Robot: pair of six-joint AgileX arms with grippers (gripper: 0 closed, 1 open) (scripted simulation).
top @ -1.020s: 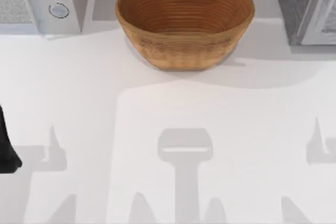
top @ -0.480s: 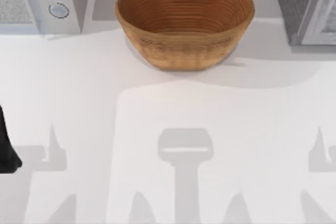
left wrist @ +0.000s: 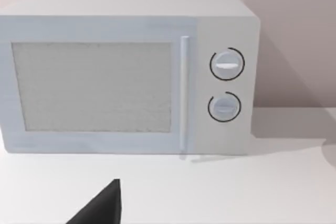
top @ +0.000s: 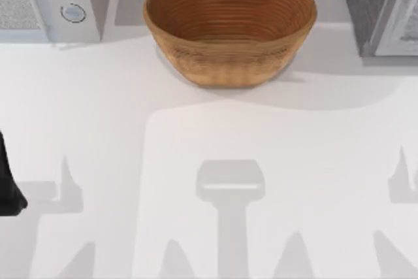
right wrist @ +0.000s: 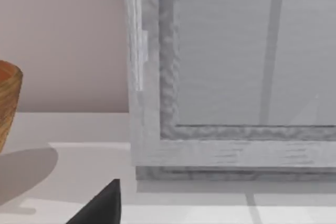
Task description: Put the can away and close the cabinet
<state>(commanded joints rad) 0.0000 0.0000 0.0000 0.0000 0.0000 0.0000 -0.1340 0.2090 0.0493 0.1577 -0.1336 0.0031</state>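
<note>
Table (top: 98,115): white, flat surface, crossed by grey shadows of the rig along its near side.

Woven basket (top: 230,27): brown, oval, upright, at the far middle of the table. It stands between the microwave and the cabinet and touches neither. Its inside is ribbed. One curved stretch of its wall also appears in the right wrist view (right wrist: 8,103), casting a round shadow on the table.

Microwave (top: 49,1): pale grey, at the far left corner. The left wrist view faces its front (left wrist: 126,77): door shut, speckled window, upright handle bar, two round dials (left wrist: 227,64) stacked on the panel beside the handle.

Cabinet (top: 379,8): grey, at the far right corner, well apart from the microwave. In the top view a lighter framed panel stands at an angle against its darker body. The right wrist view looks closely at its textured frame and pale inner face (right wrist: 236,77).

Can: whereabouts cannot be told.

Left arm (top: 8,181): dark, at the table's left edge, near side. Left gripper (left wrist: 100,208): a black wedge low before the microwave, above bare table; grip state cannot be told.

Right gripper (right wrist: 100,205): a black wedge above the table, near the cabinet's base; grip state cannot be told.
</note>
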